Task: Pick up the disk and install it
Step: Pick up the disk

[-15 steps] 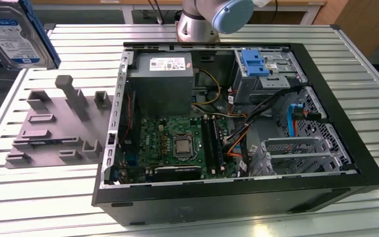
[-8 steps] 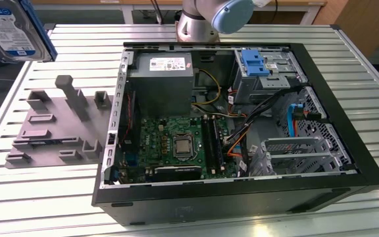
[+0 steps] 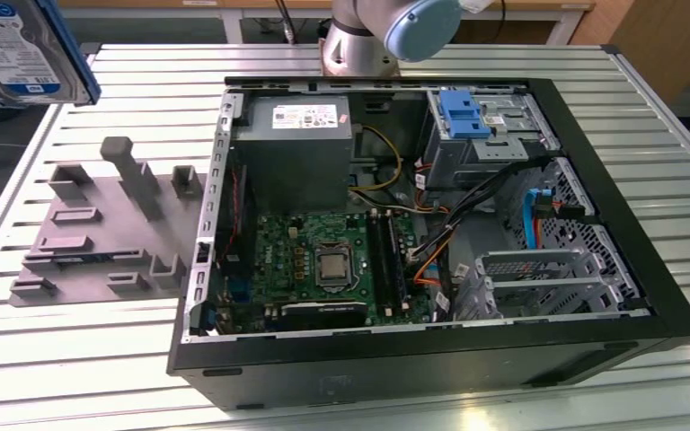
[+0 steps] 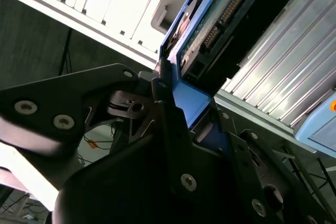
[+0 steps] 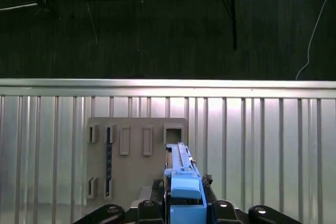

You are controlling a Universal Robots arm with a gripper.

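As the disk (image 3: 15, 49) is held aloft, clamped in the gripper (image 4: 184, 104), pick-up is judged done and alignment with the open case (image 3: 441, 364) is called for.

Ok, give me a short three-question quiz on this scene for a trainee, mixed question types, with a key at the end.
1. True or false: the disk sits inside the open computer case.
2. What does the gripper hold between its fingers? A) a cable B) the disk C) the power supply
3. What lies on the table at the exterior view's left of the case?
Key: 1 false, the disk is held up off the table; 2 B; 3 the grey slotted holder.
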